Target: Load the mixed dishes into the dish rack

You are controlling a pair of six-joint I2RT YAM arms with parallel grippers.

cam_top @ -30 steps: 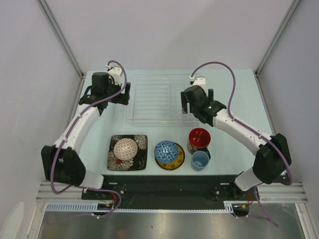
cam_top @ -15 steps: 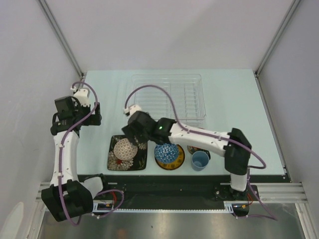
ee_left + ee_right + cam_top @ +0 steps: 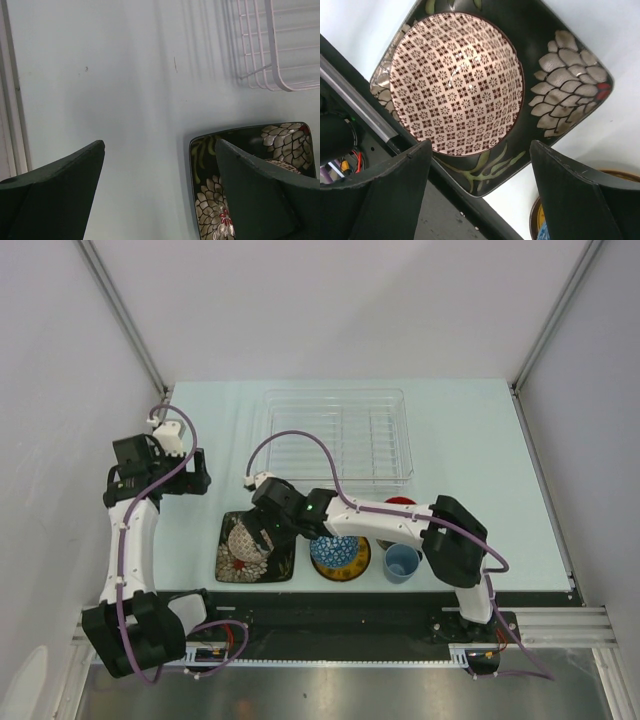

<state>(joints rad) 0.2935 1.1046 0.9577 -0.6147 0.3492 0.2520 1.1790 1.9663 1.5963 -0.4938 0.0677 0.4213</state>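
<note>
The cream-pink patterned bowl sits on the black square floral plate at the near left. My right gripper hovers open just above them, its fingers either side of the plate's near corner, holding nothing. From above, the right gripper hides only part of that bowl on the plate. The blue patterned bowl rests on the yellow saucer. The light-blue cup stands beside them, the red-lined mug half hidden by my arm. The dish rack holds no dishes. My left gripper is open over bare table.
The left wrist view shows the left gripper above the table, with the plate's corner behind its right finger and the rack's wire corner at upper right. The black front rail runs just beyond the plate's near edge.
Both grippers left the rack's sides. The left arm drew back to the left; the right arm swung across and down over the bowl on the black plate.
</note>
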